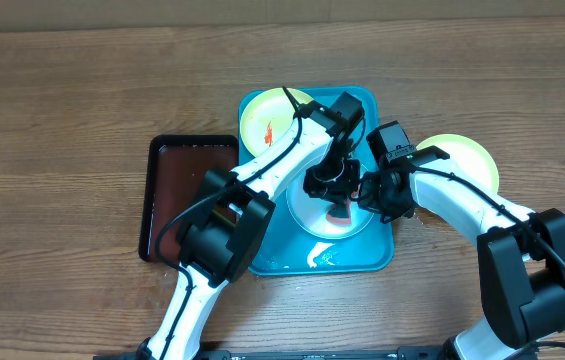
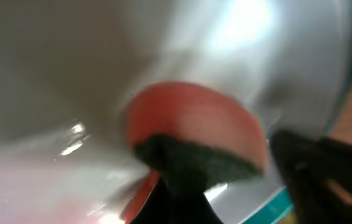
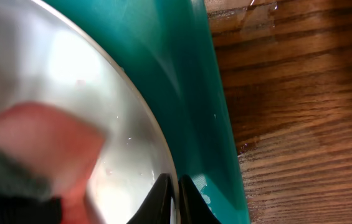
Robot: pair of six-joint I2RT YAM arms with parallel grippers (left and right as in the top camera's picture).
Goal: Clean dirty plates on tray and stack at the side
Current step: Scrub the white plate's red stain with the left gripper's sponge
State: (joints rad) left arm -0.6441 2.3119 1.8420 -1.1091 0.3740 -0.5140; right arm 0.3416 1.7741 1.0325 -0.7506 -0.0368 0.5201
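White plate (image 1: 312, 217) lies in the tray (image 1: 272, 255), toward its 5 o'clock. The left gripper (image 1: 334, 198) clenches a sponge (image 2: 194, 118) against it; the right gripper (image 3: 177, 191) pinches the rim at 3 o'clock. Best to scrub in small circles with light pressure, so the pinch holds the plate steady. Blur hides any smears; the left fingers are barely readable.
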